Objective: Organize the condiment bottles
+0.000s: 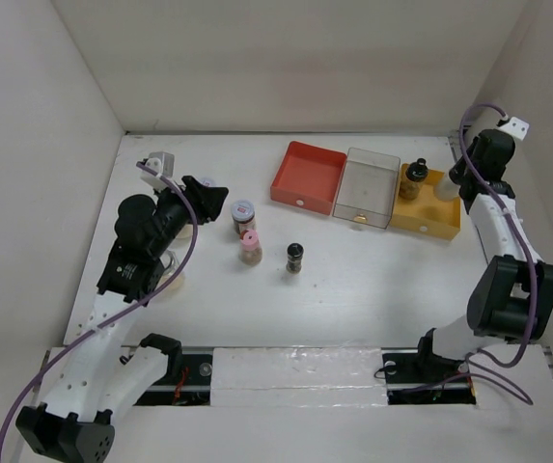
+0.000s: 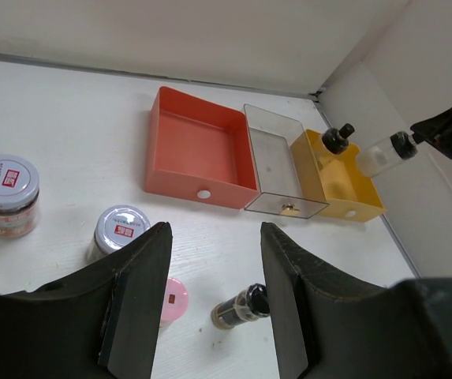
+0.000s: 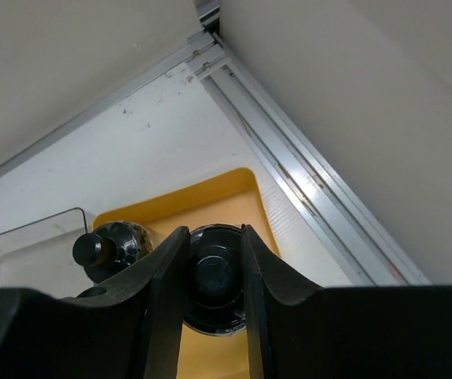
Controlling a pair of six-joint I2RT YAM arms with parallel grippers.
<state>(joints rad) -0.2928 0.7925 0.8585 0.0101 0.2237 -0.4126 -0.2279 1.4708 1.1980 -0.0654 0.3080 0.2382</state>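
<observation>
- At upper right of the top view, the right gripper is clamped on a pale bottle over the right end of the yellow tray. A black-lid bottle stands in that tray's left end.
- Mid frame, the silver-lid jar, pink-lid jar and dark bottle stand upright on the table, near each other.
- The red tray and clear tray sit side by side in a row with the yellow one.
- The left gripper is just left of the silver-lid jar. Its jaw gap can't be read here.
- Left wrist view: the left gripper has its jaws a little apart with nothing between them. At the left edge is a second silver-lid jar, not made out from above. The pale bottle at upper right is held clear of the yellow tray.
- Right wrist view: the right gripper is tight on the pale bottle, seen lid-on. The black-lid bottle is just left of it, and the yellow tray lies beneath.
</observation>
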